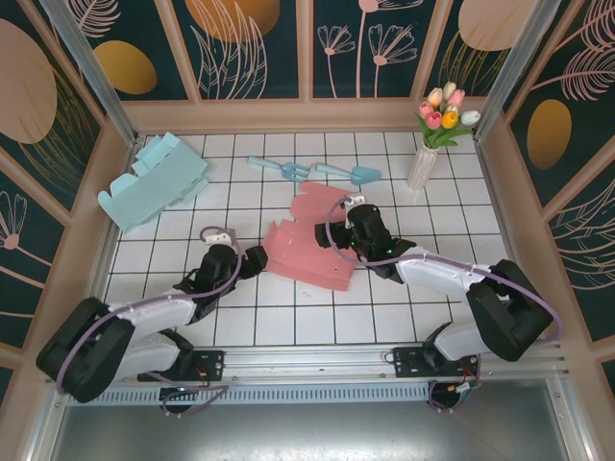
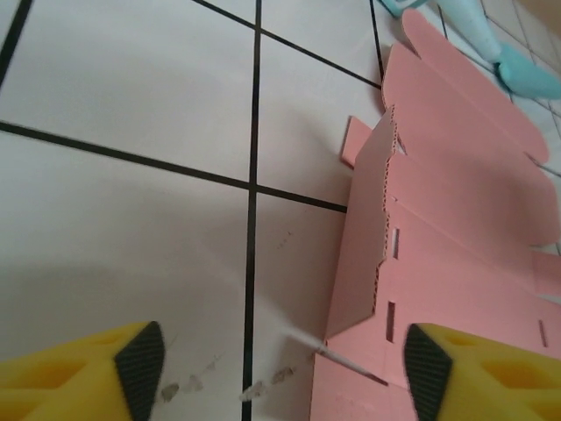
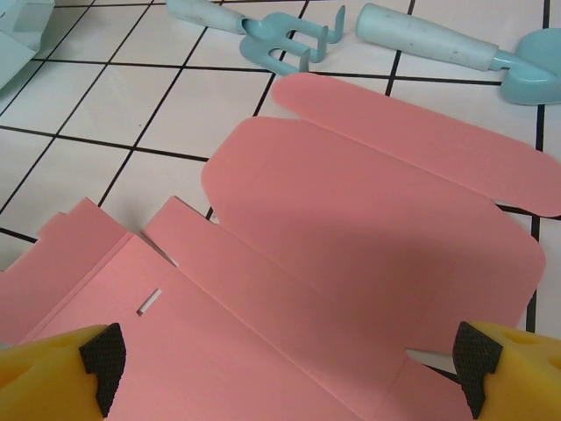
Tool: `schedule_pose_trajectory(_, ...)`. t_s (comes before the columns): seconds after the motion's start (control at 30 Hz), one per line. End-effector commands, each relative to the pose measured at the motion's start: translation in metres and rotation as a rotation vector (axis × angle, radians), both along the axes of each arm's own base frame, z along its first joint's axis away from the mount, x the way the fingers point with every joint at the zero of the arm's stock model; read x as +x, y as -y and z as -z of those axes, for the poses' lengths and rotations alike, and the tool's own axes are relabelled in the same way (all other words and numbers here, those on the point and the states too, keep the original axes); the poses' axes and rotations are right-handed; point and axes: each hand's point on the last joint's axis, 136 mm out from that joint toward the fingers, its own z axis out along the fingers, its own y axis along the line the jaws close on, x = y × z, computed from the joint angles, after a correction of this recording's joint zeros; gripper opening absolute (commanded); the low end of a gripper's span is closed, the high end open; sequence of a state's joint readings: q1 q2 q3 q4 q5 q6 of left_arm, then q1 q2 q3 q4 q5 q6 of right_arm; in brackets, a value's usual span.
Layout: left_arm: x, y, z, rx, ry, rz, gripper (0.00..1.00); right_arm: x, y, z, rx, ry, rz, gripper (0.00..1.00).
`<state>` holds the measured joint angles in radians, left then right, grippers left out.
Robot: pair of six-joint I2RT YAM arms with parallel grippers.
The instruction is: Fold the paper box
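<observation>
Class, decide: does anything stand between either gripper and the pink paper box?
Nothing visible does. The left gripper straddles a raised edge of the pink paper box; the right gripper hangs over its flat panel.

paper box (image 1: 309,245) between left pincer (image 1: 256,256) and right pincer (image 1: 332,233), vase (image 1: 421,165) behind right

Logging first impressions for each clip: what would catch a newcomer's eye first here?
A pink box blank lies mid-table, one side panel raised, with the closing left gripper and open right gripper flanking it. A pale blue box sits far left, a vase of tulips far right.
</observation>
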<state>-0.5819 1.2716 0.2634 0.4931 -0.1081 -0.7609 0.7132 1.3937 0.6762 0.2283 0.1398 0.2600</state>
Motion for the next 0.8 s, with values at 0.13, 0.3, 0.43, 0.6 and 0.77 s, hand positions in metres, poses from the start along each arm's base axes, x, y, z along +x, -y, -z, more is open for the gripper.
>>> schedule_pose_trajectory(0.13,0.027,0.034,-0.027,-0.014,0.161,0.121,0.57,0.005,-0.008,-0.056,0.043,0.132,-0.031,0.98)
schedule_pose_trajectory(0.3,0.037,0.052,-0.031,0.009,0.198,0.202,0.0,0.01,-0.023,-0.094,0.027,0.209,-0.111,0.98)
schedule_pose_trajectory(0.43,0.033,0.055,-0.066,0.004,0.295,0.241,0.0,0.011,-0.036,-0.148,-0.066,0.385,-0.259,0.99)
schedule_pose_trajectory(0.6,0.007,0.062,-0.154,-0.015,0.583,0.383,0.0,-0.023,-0.053,-0.191,-0.185,0.645,-0.716,0.87)
schedule_pose_trajectory(0.77,-0.016,0.067,-0.216,0.061,0.805,0.504,0.0,-0.05,-0.038,-0.197,-0.302,0.865,-1.075,0.71)
